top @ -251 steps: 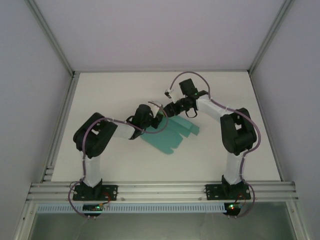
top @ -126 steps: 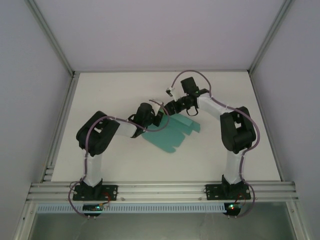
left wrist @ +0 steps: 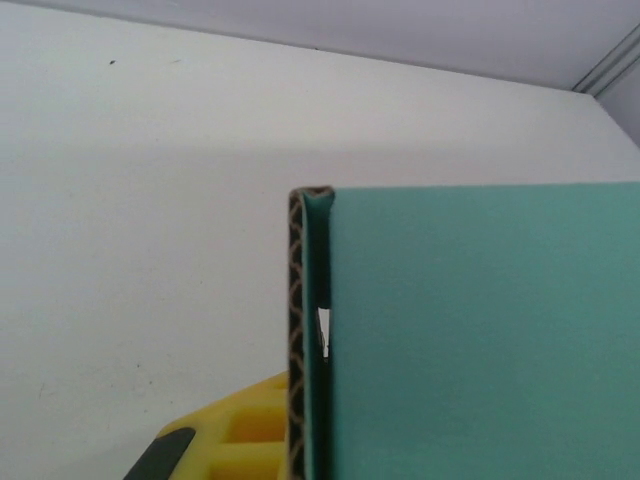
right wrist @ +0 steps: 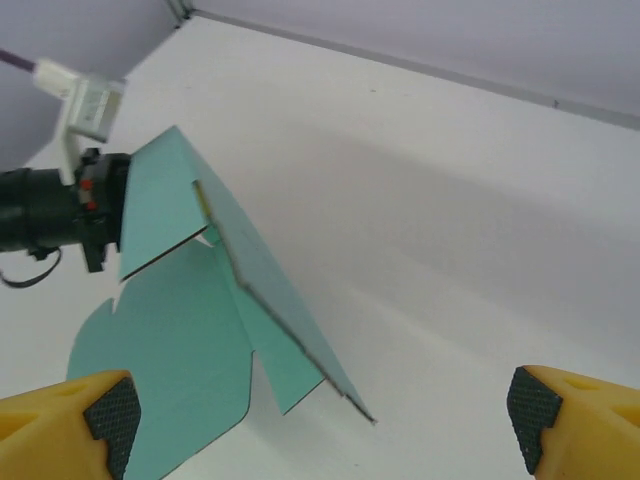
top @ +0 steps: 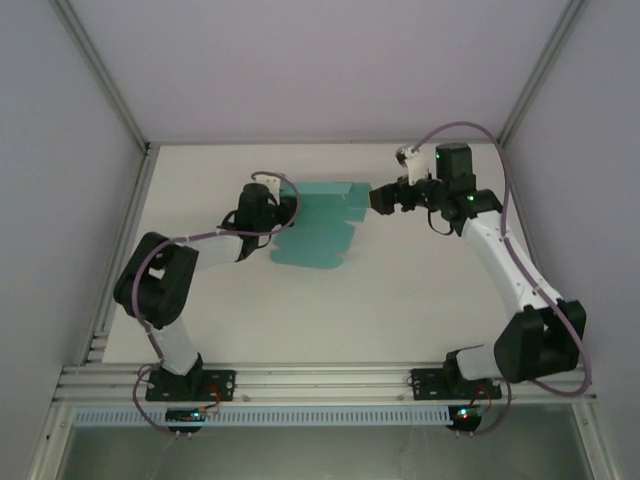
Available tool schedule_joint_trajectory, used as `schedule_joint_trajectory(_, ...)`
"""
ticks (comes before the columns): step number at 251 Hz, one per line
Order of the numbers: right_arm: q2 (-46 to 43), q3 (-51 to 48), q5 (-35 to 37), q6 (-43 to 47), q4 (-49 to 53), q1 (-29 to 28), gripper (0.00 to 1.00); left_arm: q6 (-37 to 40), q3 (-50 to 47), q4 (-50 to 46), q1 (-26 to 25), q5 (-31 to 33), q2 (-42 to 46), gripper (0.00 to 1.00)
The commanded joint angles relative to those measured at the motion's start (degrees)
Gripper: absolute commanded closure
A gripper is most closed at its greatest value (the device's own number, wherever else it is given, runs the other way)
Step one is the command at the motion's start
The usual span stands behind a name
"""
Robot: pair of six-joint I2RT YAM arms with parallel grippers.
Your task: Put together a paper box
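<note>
The left arm is bent at the elbow and reaches to the far middle of the table. The left gripper is clamped on the left edge of the paper box, which has several panels raised and the rest flat. The right gripper is just beside the far right edge of the paper box, its fingers wide apart and holding nothing. The right arm is bent at the elbow. Open table surface lies near and right.

**Top view:** you look down from above and behind, arm bases at 6 o'clock, the whole table in frame.
**Left wrist view:** you sit hard against the paper box, facing the far wall.
**Right wrist view:** you stand farther back, higher over the table, paper box at 9 o'clock.
All three views share the paper box.
</note>
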State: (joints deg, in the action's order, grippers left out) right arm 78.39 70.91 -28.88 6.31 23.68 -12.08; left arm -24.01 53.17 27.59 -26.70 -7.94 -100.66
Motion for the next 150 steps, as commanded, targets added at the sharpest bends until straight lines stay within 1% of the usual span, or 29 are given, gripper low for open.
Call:
schedule_joint_trajectory(1, 3.1, -2.3, -2.4, 3.2, 1.2, -1.2, 0.08, -2.4, 2.1, -5.6, -0.6, -6.6, 1.1, 1.00)
schedule_joint_trajectory(31, 6.2, 0.2, -3.3, 3.4, -0.8, -1.9, 0.19, -2.8, 3.0, -6.4, -0.6, -9.4, 0.6, 1.00)
schedule_joint_trajectory(53, 8.0, 1.4, -4.8, 5.5, -0.3, -2.5, 0.28, -4.6, 3.2, -6.2, -0.5, -10.6, 0.4, 1.00)
schedule_joint_trajectory(64, 8.6, 1.6, -4.8, 7.2, 0.2, -2.9, 0.31, -5.2, 3.7, -6.2, -0.5, -11.5, 0.1, 1.00)
schedule_joint_trajectory(86, 9.6, 1.5, -5.8, 8.8, -0.3, -3.7, 0.40, -5.6, 5.0, -7.9, -0.6, -12.4, -0.5, 1.00)
schedule_joint_trajectory(100, 10.3, 1.8, -5.8, 8.7, -1.2, -4.4, 0.51, -5.6, 5.4, -7.9, -0.6, -13.8, -1.1, 1.00)
schedule_joint_trajectory(116, 11.1, 2.5, -4.8, 8.9, -1.6, -5.4, 0.63, -5.8, 6.1, -9.0, -0.6, -13.7, -1.7, 1.00)
schedule_joint_trajectory(130, 11.7, 3.1, -4.1, 9.1, -1.1, -6.2, 0.70, -5.7, 7.1, -10.8, -0.6, -13.0, -2.5, 1.00)
schedule_joint_trajectory(142, 11.8, 3.3, -3.6, 9.1, -0.8, -6.6, 0.82, -6.0, 8.0, -12.4, -0.6, -11.9, -3.0, 1.00)
schedule_joint_trajectory(150, 11.7, 3.2, -3.2, 9.5, -0.6, -7.0, 0.88, -6.3, 8.6, -13.7, -0.6, -10.9, -3.4, 1.00)
